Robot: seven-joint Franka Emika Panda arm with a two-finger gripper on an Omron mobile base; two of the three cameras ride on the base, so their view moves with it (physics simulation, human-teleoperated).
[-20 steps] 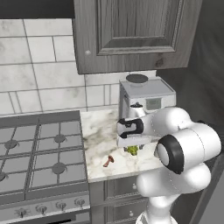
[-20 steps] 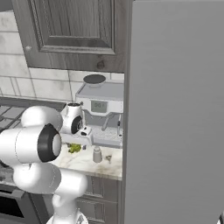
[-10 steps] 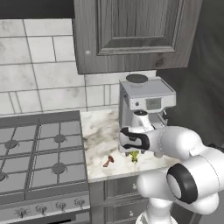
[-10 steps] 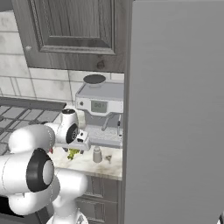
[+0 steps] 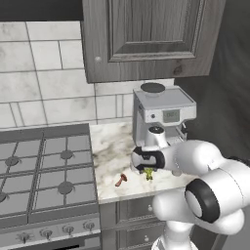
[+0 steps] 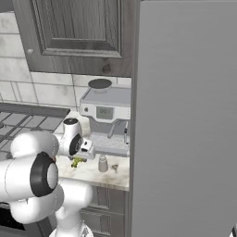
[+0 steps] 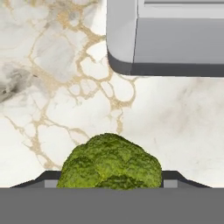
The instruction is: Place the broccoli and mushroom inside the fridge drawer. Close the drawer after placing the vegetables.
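The broccoli (image 7: 110,162) lies on the marble counter as a yellow-green floret. It sits between my gripper (image 7: 110,180), whose dark fingertips (image 7: 49,177) press against its two sides. In the left base view the hand hangs just over the broccoli (image 5: 149,174), and the reddish-brown mushroom (image 5: 120,180) lies a little to its left near the counter's front edge. From the right base view the broccoli (image 6: 77,162) peeks out under the gripper (image 6: 79,156). The fridge drawer is out of view.
A grey coffee machine (image 5: 163,115) stands right behind the broccoli. A small grey shaker (image 6: 102,164) stands to its right. The tall grey fridge door (image 6: 185,120) blocks the right side. A gas stove (image 5: 44,168) lies to the left.
The arm has drawn the hand back, with the broccoli between its fingers. The broccoli has moved with the hand; the mushroom lies where it was.
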